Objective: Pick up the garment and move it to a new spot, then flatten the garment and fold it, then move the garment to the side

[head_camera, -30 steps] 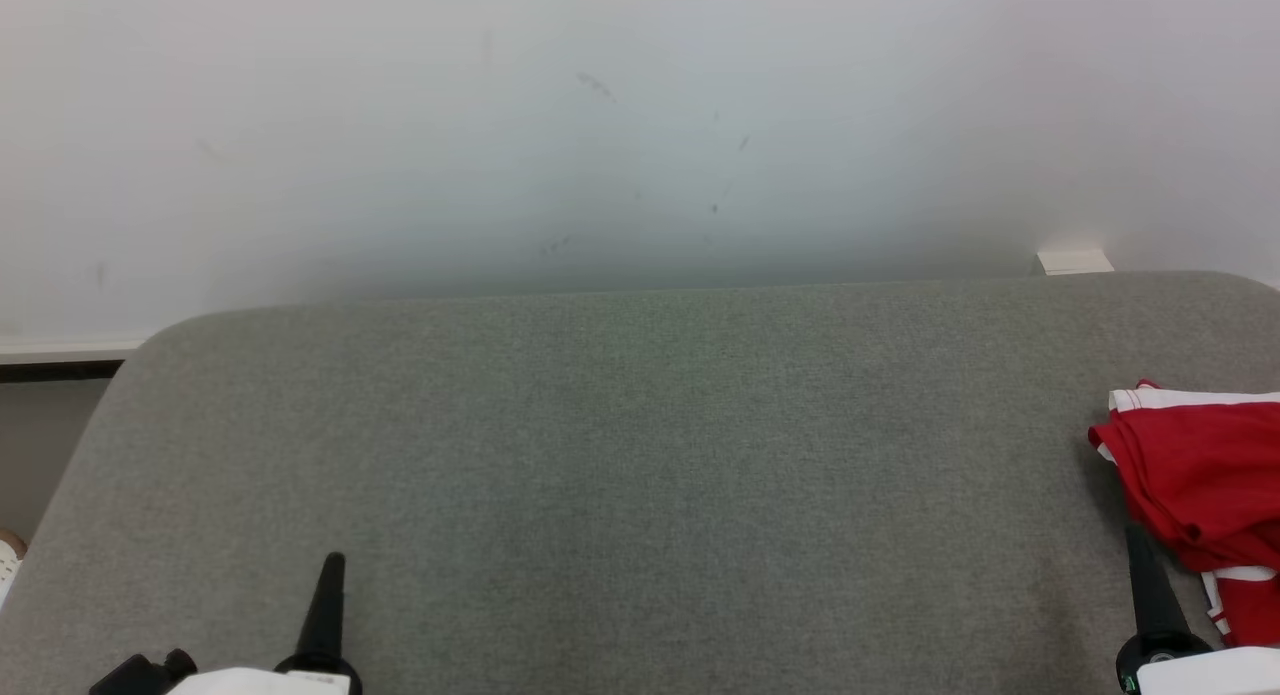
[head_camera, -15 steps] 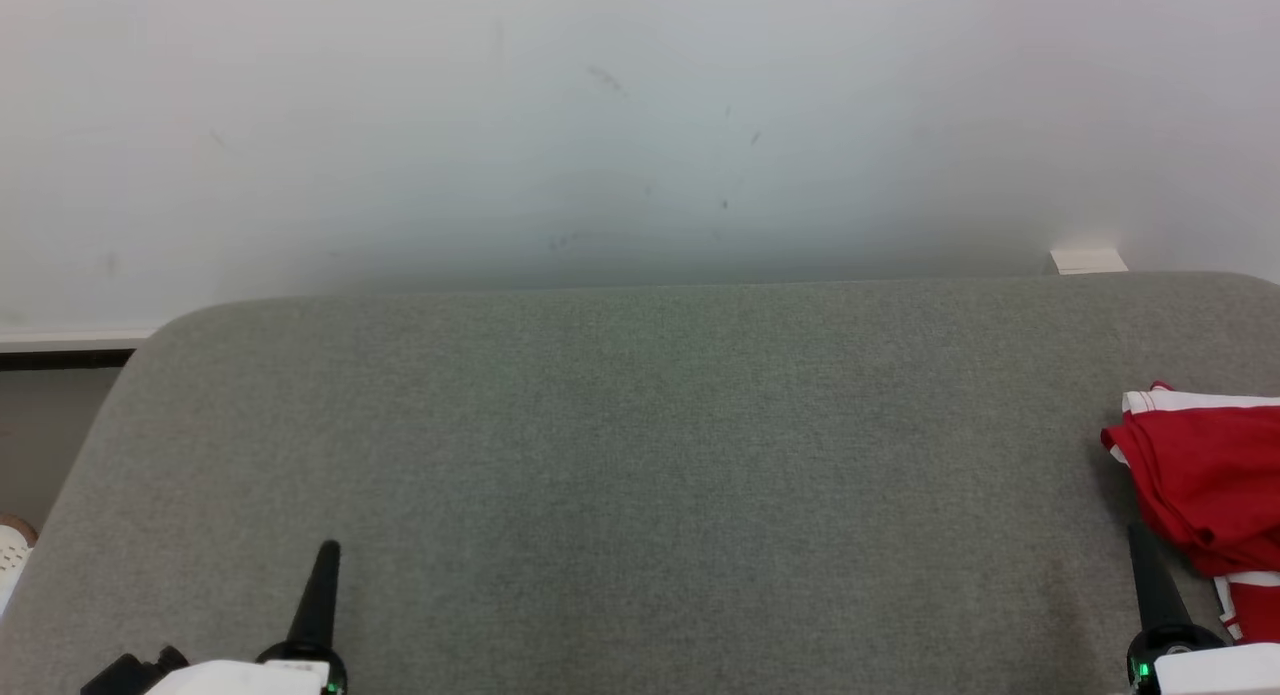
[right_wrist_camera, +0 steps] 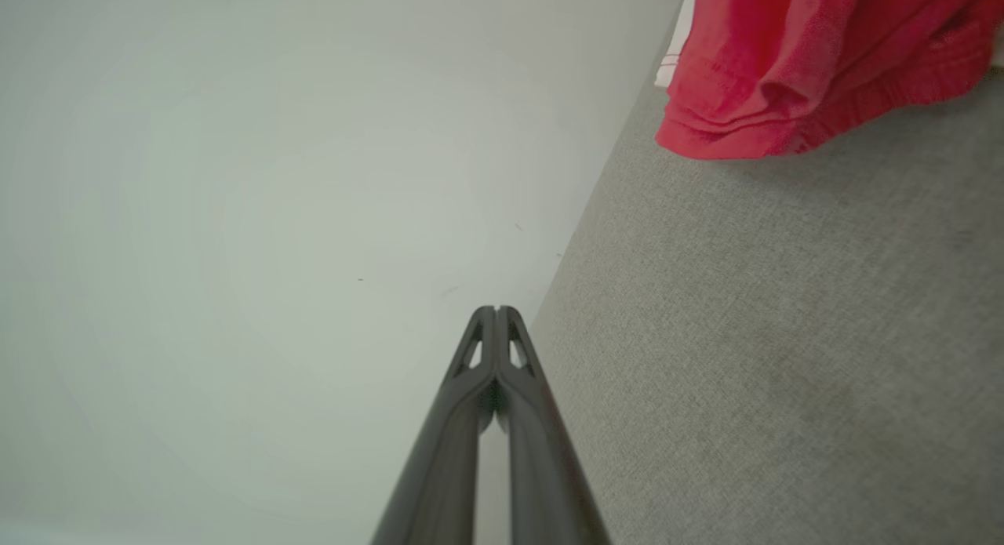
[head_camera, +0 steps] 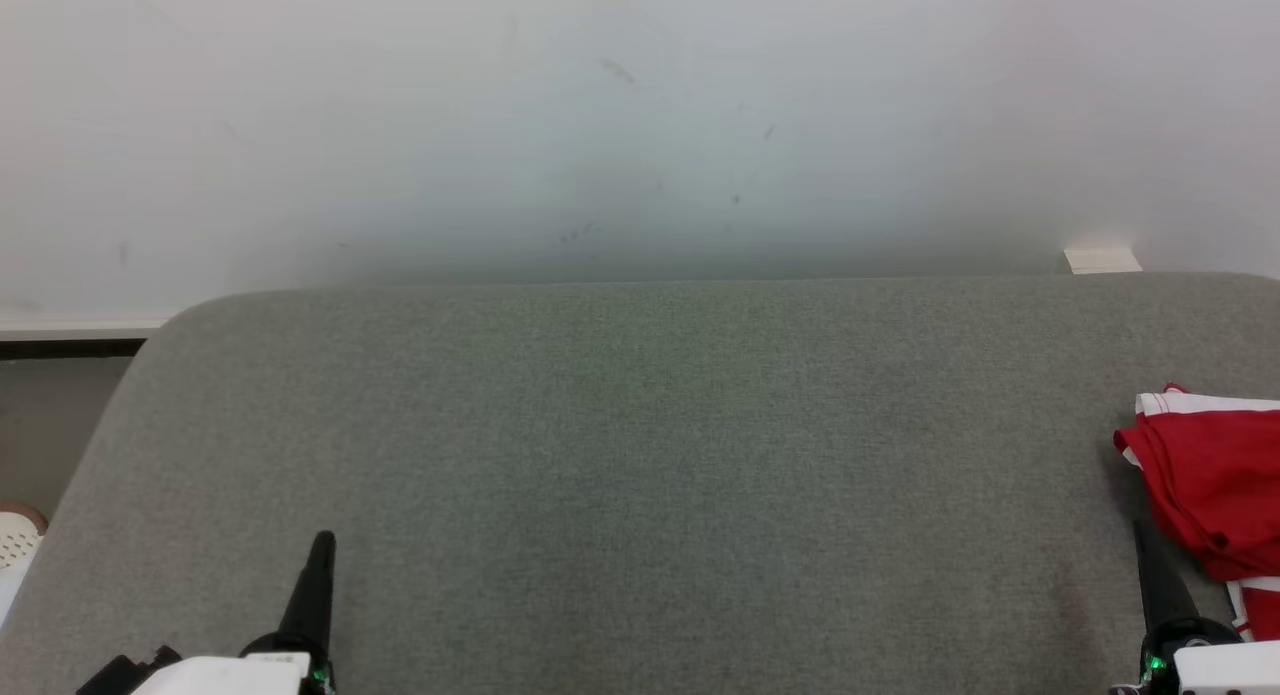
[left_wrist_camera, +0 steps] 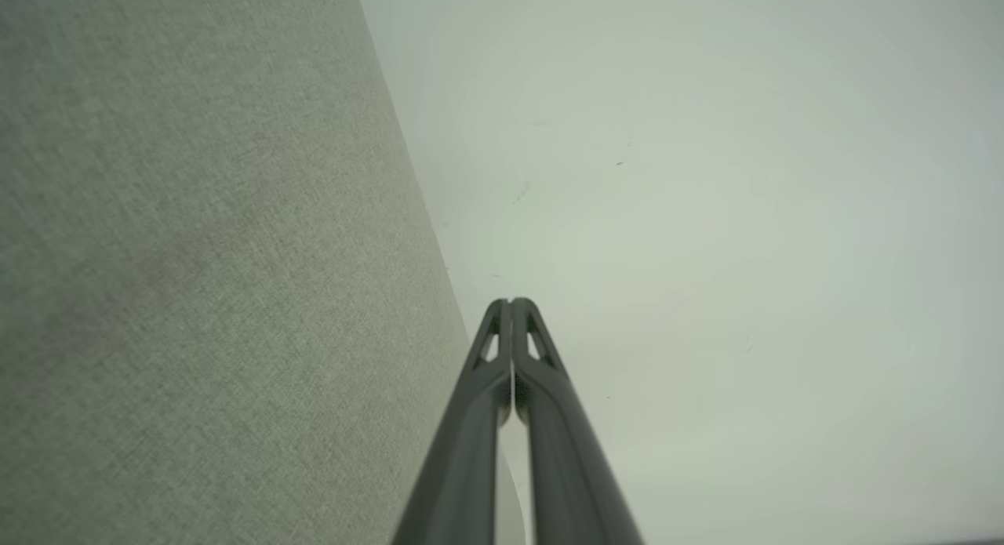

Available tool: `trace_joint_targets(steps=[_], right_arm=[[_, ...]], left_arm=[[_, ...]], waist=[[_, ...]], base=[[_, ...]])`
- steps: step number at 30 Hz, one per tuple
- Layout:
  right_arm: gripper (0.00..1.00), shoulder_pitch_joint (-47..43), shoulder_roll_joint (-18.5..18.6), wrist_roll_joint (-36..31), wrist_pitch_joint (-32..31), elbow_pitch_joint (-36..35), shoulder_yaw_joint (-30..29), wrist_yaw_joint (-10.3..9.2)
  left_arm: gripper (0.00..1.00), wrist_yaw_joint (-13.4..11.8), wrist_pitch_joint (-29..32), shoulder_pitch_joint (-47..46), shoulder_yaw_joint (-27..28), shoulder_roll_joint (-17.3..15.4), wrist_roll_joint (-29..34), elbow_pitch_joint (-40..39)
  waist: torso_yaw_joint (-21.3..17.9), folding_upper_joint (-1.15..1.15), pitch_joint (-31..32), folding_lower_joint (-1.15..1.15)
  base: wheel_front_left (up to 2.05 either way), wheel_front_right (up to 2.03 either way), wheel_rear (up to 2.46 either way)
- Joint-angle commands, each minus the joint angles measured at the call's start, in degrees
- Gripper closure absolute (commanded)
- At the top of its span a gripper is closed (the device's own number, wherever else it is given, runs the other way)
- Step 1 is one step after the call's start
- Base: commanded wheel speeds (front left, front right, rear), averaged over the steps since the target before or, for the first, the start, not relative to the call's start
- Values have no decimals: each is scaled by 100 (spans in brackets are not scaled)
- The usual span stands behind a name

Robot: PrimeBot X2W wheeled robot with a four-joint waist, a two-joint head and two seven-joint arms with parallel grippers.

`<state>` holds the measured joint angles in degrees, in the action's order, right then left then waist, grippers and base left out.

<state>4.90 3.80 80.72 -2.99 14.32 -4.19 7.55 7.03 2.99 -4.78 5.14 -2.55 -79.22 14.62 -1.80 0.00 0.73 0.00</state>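
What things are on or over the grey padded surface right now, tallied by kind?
Red-and-white garment: 1
Robot hands, both shut and empty: 2 (left hand, right hand)
Total: 3

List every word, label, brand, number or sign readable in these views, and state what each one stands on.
No readable text in any view.
Crumpled red garment with white trim: no print, logo or tag showing.
Grey woven fabric surface: plain.
Pale wall: only faint scuff marks, no writing.
Small white block at the surface's far right edge: blank as far as can be seen.
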Motion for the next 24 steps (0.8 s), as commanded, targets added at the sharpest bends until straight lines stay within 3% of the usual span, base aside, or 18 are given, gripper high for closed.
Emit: trace_joint_targets(steps=[1, 24], right_arm=[[100, 116, 6, 145, -55, -56, -51, -9], [100, 146, -76, 920, -292, -48, -205, -11]], left_arm=[[100, 28, 52, -86, 37, -44, -144, -38], [100, 63, 298, -153, 127, -49, -1061, -59]], waist=[[12, 0, -6, 0], [133, 0, -67, 0]], base=[[0, 0, 0], [0, 0, 0]])
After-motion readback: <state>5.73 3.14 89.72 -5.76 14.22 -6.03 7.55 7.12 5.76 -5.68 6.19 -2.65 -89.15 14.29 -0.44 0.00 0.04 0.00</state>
